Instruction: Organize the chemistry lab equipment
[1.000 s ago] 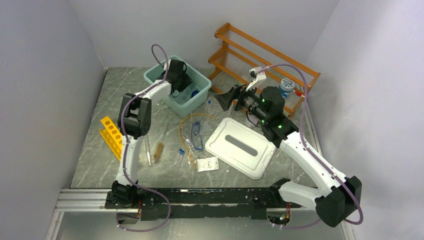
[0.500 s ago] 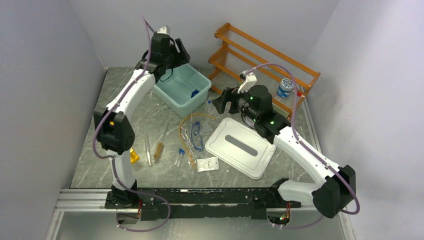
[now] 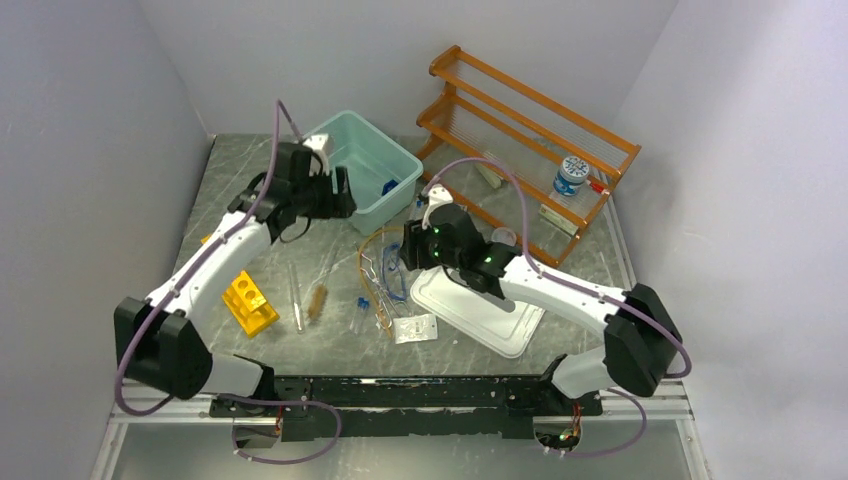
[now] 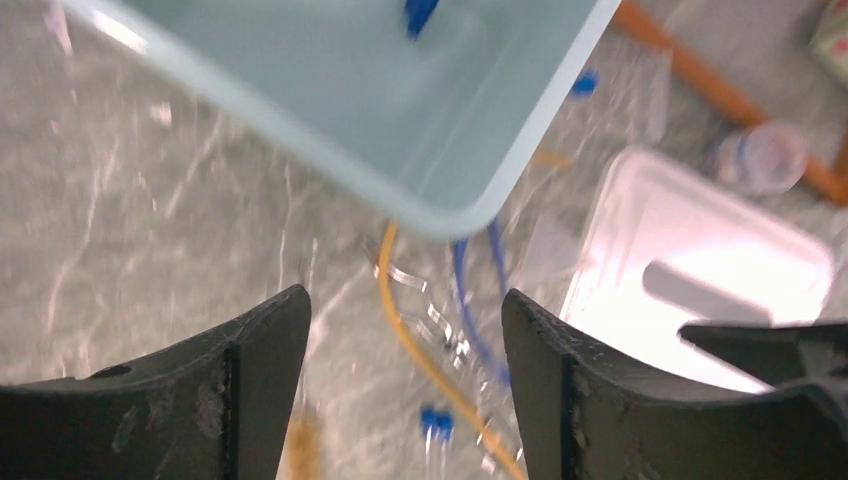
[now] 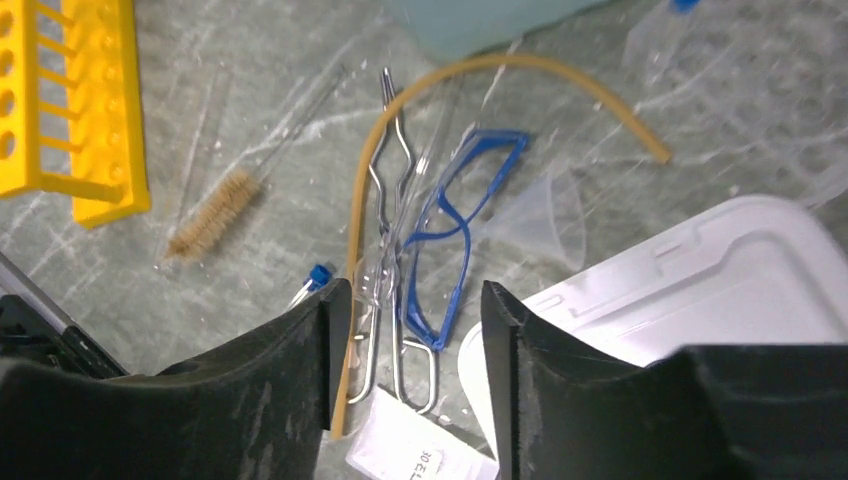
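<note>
So, reading across the surface from the left: the yellow rack sat off on its own. Next came the glass tubes and the brush, lying side by side with their long axes running front to back.

The left tool hung by the near corner of the teal bin. Its jaws were spread wide with nothing between them. The cluttered pile was below and to its right, not under it.

The bit that mattered was in the middle. The blue-capped vials, the tongs, the goggles and the amber tubing were all heaped together, with the tubing looped around the top of the pile.

The right tool hovered straight over that heap, jaws moderately apart and gripping nothing. In its wrist view the tongs ran lengthwise right up the gap between the two fingers. The goggles lay just beside them, tilted off to the right and overlapping the tongs.

So the fingers straddled the tongs across their long axis. To me that looked like a straight drop and squeeze with no wrist turn needed. The snag was the goggles frame sitting so close that it could get pinched along with them.

The right arm was clearly the nearer one for this pile. The white lid lay just to the right of the heap, under that arm.
</note>
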Controlling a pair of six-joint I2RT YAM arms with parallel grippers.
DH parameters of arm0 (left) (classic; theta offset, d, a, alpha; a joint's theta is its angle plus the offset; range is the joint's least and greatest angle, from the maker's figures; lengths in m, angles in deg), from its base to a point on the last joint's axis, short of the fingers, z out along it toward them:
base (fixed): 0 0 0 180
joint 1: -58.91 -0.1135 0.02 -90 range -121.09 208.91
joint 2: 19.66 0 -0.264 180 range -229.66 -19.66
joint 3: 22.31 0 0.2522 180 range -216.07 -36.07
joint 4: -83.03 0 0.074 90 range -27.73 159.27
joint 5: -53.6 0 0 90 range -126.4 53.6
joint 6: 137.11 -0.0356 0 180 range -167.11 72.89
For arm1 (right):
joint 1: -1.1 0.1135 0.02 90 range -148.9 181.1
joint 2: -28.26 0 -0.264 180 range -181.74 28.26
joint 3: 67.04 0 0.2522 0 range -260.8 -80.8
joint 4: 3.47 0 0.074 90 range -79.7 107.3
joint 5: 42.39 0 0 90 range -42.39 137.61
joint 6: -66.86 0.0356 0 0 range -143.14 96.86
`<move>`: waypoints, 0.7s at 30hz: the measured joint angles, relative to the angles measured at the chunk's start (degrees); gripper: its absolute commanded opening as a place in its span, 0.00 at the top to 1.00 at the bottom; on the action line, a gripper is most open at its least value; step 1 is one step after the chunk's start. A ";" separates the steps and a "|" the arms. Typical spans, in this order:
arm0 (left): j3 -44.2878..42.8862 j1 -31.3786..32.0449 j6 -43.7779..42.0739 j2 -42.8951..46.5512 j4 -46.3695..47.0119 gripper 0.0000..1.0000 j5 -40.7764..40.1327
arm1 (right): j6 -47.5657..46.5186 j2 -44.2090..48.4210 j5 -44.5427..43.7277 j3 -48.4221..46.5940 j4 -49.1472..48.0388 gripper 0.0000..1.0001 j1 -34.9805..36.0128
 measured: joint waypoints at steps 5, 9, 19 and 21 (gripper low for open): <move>11.72 0.17 0.07 5.57 -1.31 0.44 1.95 | 4.11 -3.93 -0.02 1.36 -0.39 0.54 1.64; 15.67 2.23 0.02 4.98 -3.28 0.54 2.51 | 8.57 -5.81 0.33 3.10 -1.81 0.58 1.70; 23.63 10.29 0.94 1.60 -6.80 0.65 2.45 | 17.11 -7.78 -1.84 4.13 -2.62 0.49 1.70; 24.44 11.50 1.57 0.90 -6.84 0.63 2.60 | 18.16 -7.76 -2.62 4.13 -2.62 0.49 1.70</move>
